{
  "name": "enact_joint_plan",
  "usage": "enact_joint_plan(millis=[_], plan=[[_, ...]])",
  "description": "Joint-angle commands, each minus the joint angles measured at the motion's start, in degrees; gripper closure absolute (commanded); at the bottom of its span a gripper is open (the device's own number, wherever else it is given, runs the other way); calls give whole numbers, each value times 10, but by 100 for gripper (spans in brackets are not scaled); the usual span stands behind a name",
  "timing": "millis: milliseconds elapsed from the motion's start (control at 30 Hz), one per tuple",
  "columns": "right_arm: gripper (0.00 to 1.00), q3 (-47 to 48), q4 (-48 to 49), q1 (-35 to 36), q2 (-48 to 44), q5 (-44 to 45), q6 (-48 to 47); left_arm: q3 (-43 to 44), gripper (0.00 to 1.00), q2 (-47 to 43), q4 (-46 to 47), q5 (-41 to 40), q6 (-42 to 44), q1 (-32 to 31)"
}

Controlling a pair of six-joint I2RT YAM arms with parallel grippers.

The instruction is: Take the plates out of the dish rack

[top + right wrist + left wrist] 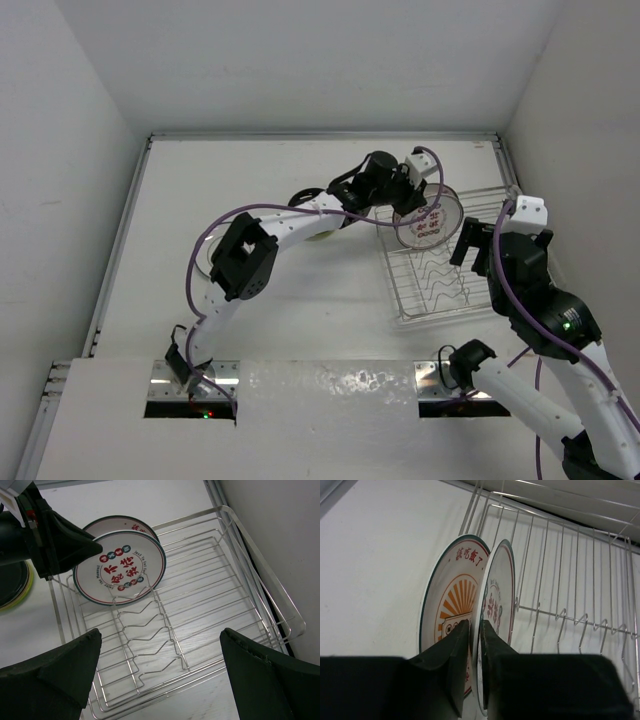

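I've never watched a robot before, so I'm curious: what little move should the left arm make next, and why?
Probably lift straight up. The left end effector looks shut on the rim of the front plate, which stands in the dish rack just beside the sunburst plate; rising vertically should clear the wires without knocking its neighbour.

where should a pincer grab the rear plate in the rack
Its upper rim, from above: the rear plate stands on edge in the rack, so only the thin rim fits a pincer. Likely easier once the left pincer lifts the front plate away.
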Motion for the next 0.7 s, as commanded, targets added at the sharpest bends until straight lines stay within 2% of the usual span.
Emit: enact_joint_plan(millis=[0, 100, 200, 267, 367, 667], plan=[[1, 0, 15, 2, 7, 9, -8, 8, 82, -33, 39, 19, -10, -5], [1, 0, 15, 2, 7, 7, -8, 5, 66, -38, 42, 17, -8, -5], [1, -1, 15, 2, 7, 6, -8, 8, 77, -35, 42, 17, -4, -5], [1, -1, 13, 2, 6, 6, -8, 12, 78, -31, 37, 18, -3, -5], [1, -1, 13, 2, 4, 6, -8, 16, 68, -22, 33, 18, -2, -5], [1, -2, 14, 3, 2, 2, -8, 30, 64, 10, 22, 4, 4, -5]])
